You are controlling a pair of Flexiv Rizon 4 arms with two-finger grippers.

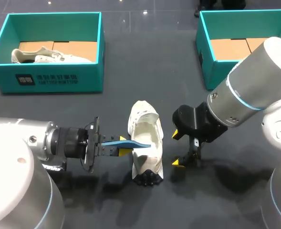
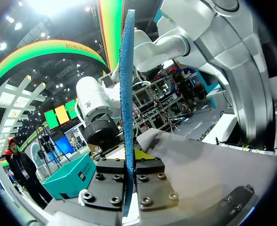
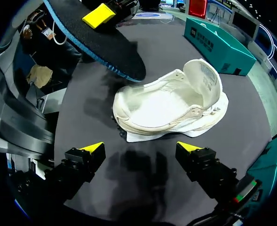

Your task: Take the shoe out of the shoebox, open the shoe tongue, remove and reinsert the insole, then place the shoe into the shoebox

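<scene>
on the dark table [image 1: 130,71] the left claw [image 1: 122,145] pinches the blue insole [image 1: 136,144] over the shoe [image 1: 147,129]. right of the shoe, the right claw [image 1: 177,148] hangs wide open, empty. shoe out, tongue open, insole removed; reinserting and boxing remain. behind the shoe, the left box [image 1: 45,78] holds a second shoe [image 1: 45,56], the right box [image 1: 208,71] only cardboard [image 1: 231,47].

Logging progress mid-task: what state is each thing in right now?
shoe: on table, tongue open
insole: out of shoe, gripped
left gripper: shut on insole
right gripper: open, beside shoe
left box: open, second shoe inside
right box: open
</scene>
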